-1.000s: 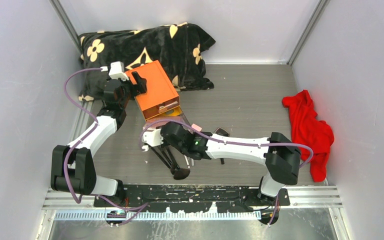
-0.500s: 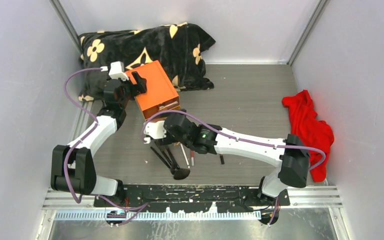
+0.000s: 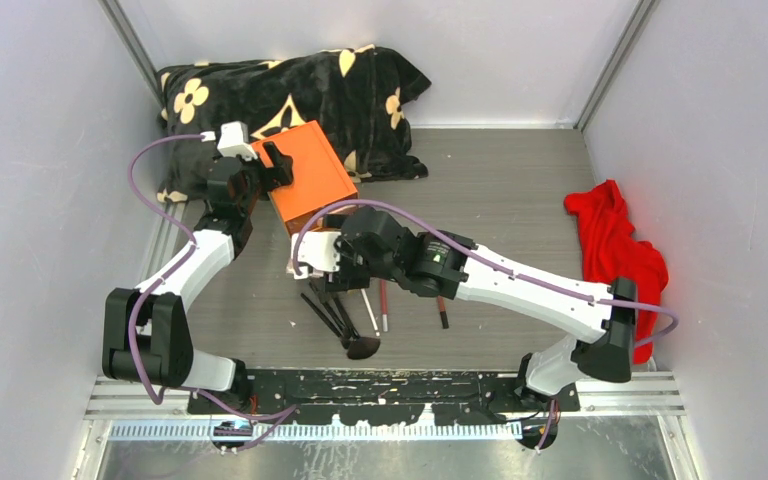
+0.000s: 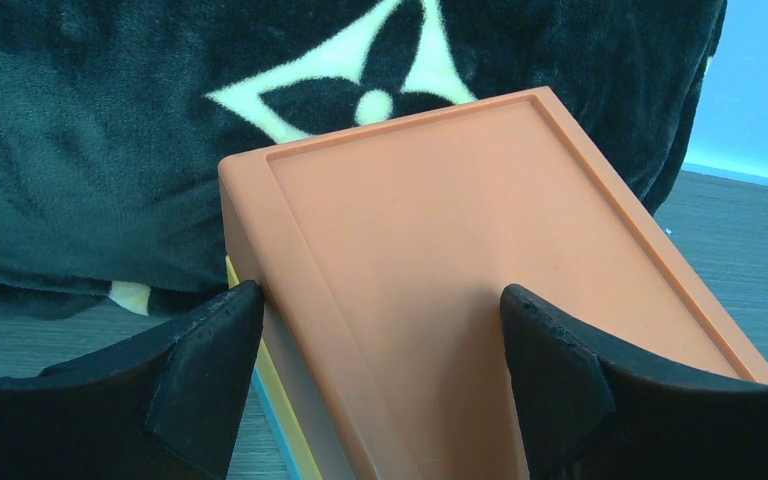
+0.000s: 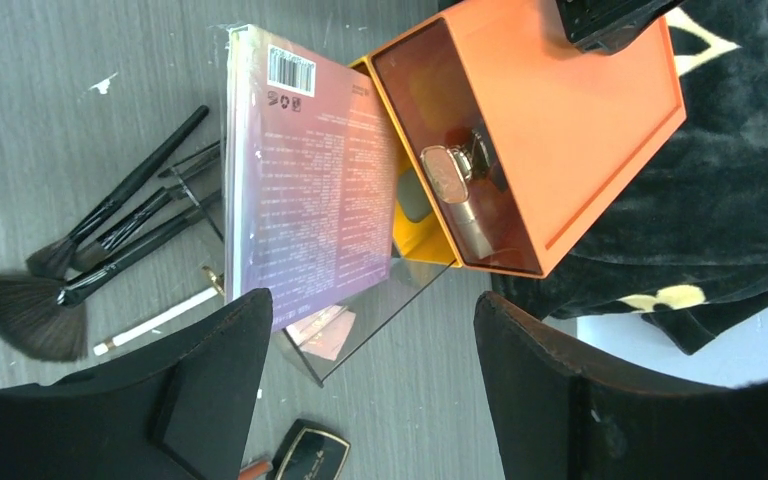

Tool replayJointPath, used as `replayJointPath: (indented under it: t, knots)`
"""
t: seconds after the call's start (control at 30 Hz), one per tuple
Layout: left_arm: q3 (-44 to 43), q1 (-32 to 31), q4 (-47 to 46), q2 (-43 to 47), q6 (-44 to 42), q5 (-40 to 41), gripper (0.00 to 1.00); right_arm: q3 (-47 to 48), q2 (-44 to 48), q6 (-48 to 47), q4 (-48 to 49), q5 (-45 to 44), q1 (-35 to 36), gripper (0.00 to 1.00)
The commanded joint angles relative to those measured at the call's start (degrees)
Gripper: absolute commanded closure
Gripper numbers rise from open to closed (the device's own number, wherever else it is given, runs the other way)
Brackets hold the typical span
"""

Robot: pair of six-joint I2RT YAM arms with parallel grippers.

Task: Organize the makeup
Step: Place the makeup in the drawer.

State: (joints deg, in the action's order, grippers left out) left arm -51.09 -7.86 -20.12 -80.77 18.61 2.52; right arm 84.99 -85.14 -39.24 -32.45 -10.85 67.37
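The shiny pink palette (image 5: 305, 190) leans, label side up, in the pulled-out clear drawer (image 5: 385, 315) of the orange box (image 5: 570, 130). My right gripper (image 5: 370, 400) is open and empty, hovering just short of the drawer. Black-handled brushes (image 5: 120, 225), a fluffy brush head (image 5: 25, 315) and a white pencil (image 5: 155, 320) lie to the left on the table. From above, the brushes (image 3: 335, 315) and red pencils (image 3: 384, 305) lie beside the right arm. My left gripper (image 4: 380, 340) is open, its fingers straddling the box's corner (image 4: 440, 260).
A black compact (image 5: 310, 450) lies on the table under my right gripper. A black floral blanket (image 3: 290, 90) lies behind the box. A red cloth (image 3: 615, 255) lies at the right. Grey walls close in both sides.
My right arm has lifted and drawn back from the drawer, uncovering the pencils. The left arm and the box have not moved.
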Motion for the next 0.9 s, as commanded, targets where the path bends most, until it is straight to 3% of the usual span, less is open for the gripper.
replayJointPath:
  t: [0.0, 0.3, 0.53, 0.7, 0.87]
  knots:
    - [3.07, 0.12, 16.16, -4.49, -5.30, 1.37, 0.14, 1.57, 3.22, 2.60, -1.40, 2.90, -0.05, 0.22]
    - [2.84, 0.12, 16.60, -3.87, -5.43, 1.52, 0.14, -1.53, 6.48, 17.25, 1.79, 1.58, -0.14, 0.28]
    - [2.93, 0.12, 16.69, -4.25, -5.29, 1.23, 0.15, -18.12, 18.43, 39.57, 18.62, 6.03, -0.63, 0.31]
    - [2.77, 0.11, 16.91, -4.15, -5.43, 1.20, 0.14, -24.64, 18.84, 53.34, 27.56, 7.86, -0.65, 0.36]
    - [3.06, 0.13, 16.96, -3.66, -5.34, 0.85, 0.14, -34.77, 22.26, 67.60, 41.36, 3.50, -1.82, 0.34]
